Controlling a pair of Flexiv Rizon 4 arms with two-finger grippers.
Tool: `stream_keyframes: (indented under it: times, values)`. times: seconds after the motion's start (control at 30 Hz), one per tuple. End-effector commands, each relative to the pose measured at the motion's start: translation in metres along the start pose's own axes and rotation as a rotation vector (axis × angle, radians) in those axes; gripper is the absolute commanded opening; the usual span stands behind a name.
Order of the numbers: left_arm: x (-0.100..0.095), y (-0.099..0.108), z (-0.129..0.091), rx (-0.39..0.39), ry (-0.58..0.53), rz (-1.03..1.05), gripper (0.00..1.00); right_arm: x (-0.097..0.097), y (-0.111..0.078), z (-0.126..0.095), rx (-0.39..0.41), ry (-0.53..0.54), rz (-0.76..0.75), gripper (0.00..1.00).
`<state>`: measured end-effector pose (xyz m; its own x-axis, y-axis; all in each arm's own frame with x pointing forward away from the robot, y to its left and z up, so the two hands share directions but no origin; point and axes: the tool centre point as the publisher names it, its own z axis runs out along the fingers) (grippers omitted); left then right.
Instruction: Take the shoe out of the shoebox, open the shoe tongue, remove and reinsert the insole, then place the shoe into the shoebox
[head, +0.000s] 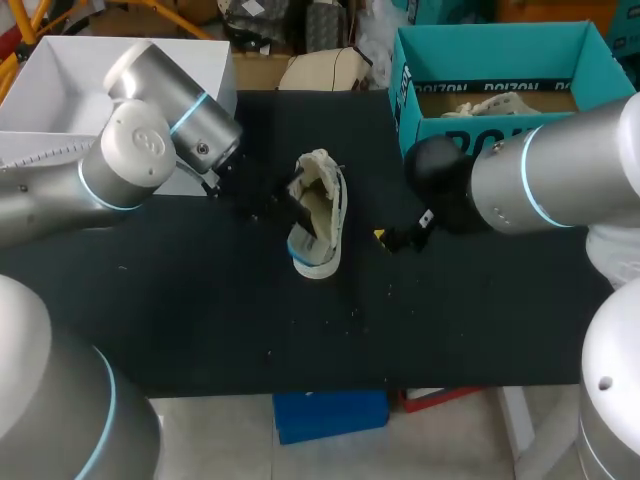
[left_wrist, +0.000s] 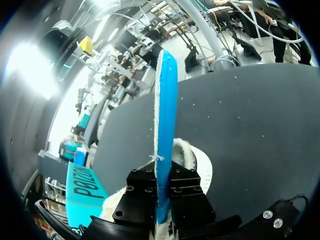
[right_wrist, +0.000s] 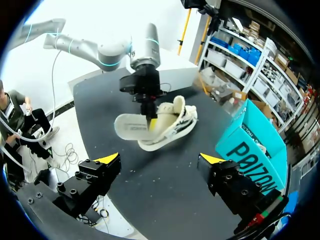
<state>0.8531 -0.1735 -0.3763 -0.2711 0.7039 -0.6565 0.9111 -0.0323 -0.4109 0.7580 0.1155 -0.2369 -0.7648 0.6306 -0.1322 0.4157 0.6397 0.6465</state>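
Cream knit low shoe near the middle of the black table, tilted toward its side, well apart from the near edge and from both side edges. The left gripper comes in from the left. It is clamped on the flat insole, which stands on edge between the two fingers, one face blue, the other pale. In the right wrist view the insole juts out from the shoe's opening, with the left gripper gripping it from above. The gripper hides whether the insole's inner end is still inside the shoe. The right gripper hovers just right of the shoe, touching nothing, with its fingers wide apart. The teal cardboard shoebox stands open at the far right corner. A second pale shoe lies in it, and the right arm cuts off its near right corner in the head view. A white open box sits at the far left corner, partly covered by the left arm. In the head view the insole is hard to tell from the shoe. In the left wrist view the left gripper's yellow tips do not show, and the shoe shows only as a fleecy rim beyond the fingers.
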Motion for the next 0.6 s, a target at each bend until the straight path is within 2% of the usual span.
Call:
stream_keyframes:
  times: [0.03, 0.13, 0.17, 0.2, 0.23, 0.4, 0.6]
  values:
    - [-0.001, 0.008, 0.001, -0.021, -0.008, -0.011, 0.0, 0.0, 0.0, -0.001, 0.003, 0.001, 0.0, 1.0]
    - [-0.005, 0.01, -0.001, -0.034, -0.026, -0.013, 0.0, 0.0, 0.0, -0.001, 0.003, 0.001, 0.0, 1.0]
    - [-0.007, 0.008, -0.001, -0.039, -0.026, -0.009, 0.28, 0.0, 0.0, -0.001, 0.003, 0.001, 0.0, 1.0]
    - [-0.008, 0.006, -0.001, -0.04, -0.026, -0.007, 0.49, 0.0, 0.0, -0.001, 0.003, 0.001, 0.0, 1.0]
    - [-0.008, 0.002, -0.001, -0.034, -0.024, 0.0, 0.81, 0.0, 0.0, -0.001, 0.003, 0.001, 0.0, 1.0]
    - [-0.006, -0.023, -0.005, -0.018, -0.002, 0.03, 0.83, 0.0, 0.0, -0.001, 0.003, 0.001, 0.0, 1.0]
    - [-0.001, -0.056, -0.017, -0.011, 0.021, 0.068, 0.65, 0.0, 0.0, -0.001, 0.003, 0.001, 0.0, 1.0]
